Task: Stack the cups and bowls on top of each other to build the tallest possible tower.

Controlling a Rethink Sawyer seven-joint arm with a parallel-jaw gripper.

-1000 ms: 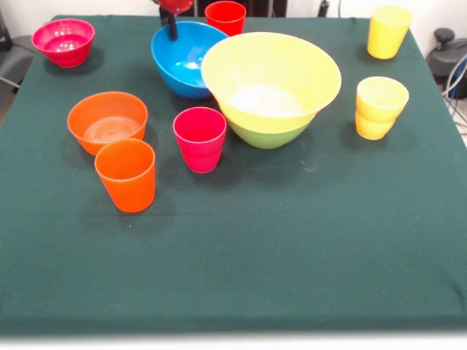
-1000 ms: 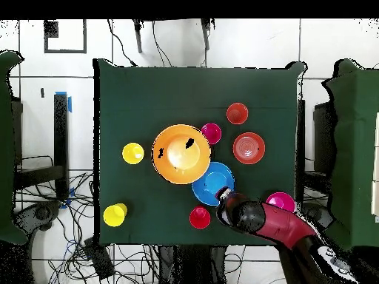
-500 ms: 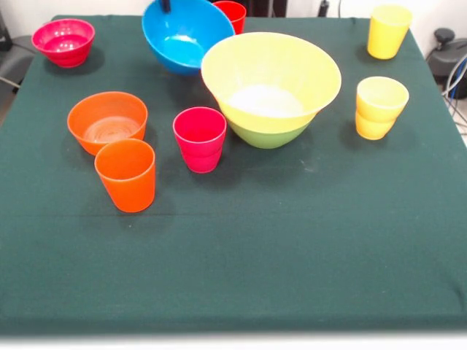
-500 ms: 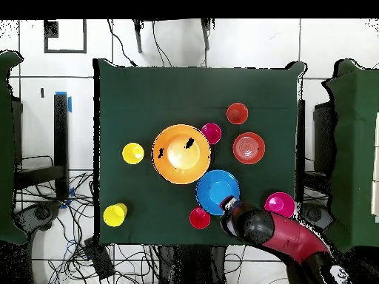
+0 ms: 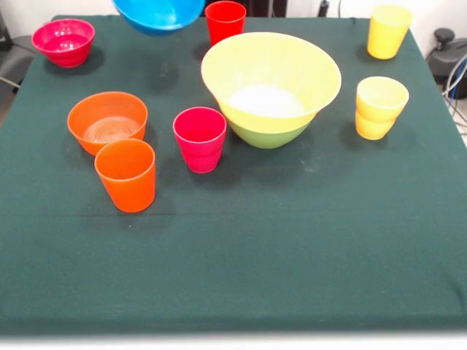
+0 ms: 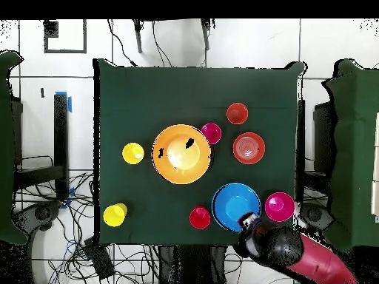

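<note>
A glossy blue plastic bowl (image 5: 158, 14) hangs at the top edge of the front view, clear of the green-clothed table (image 5: 292, 240), between the small magenta-pink plastic bowl (image 5: 63, 41) at upper left and the red plastic cup (image 5: 225, 21). In the overhead view the blue bowl (image 6: 236, 207) sits low in the frame, and the red and black arm's gripper (image 6: 249, 221) meets its lower right rim; the jaws are clamped on that rim.

Right of centre in the front view stands the tower (image 5: 271, 91): a very large yellow plastic bowl (image 5: 292, 69) nested in a green plastic bowl (image 5: 268, 136).

At left, an orange plastic bowl (image 5: 107, 120) stands just behind an orange plastic cup (image 5: 126, 175), with a magenta-pink plastic cup (image 5: 200, 138) to their right. At right, a yellow plastic cup (image 5: 380, 106) stands on the cloth, with another yellow plastic tumbler (image 5: 388, 30) in the upper right corner.
</note>
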